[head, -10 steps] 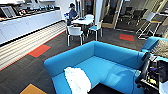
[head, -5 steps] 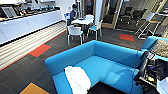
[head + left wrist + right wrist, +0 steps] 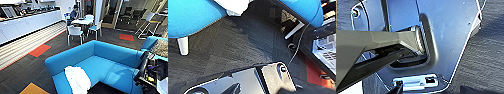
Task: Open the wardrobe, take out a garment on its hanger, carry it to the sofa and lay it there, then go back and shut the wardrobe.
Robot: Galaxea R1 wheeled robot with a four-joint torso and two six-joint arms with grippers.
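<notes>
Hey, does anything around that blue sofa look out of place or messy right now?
One thing stands out: a white limp fabric garment lies draped over the front edge of the bright blue upholstered sofa, near its left end, partly hanging off the seat rather than lying flat. Nothing looks spilled or damaged on the dark carpet around it.

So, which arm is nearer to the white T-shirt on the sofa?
Left, probably. Its wrist camera sees the T-shirt hanging over the sofa edge close by. The right arm's camera sees a grey panel, not the sofa.
</notes>
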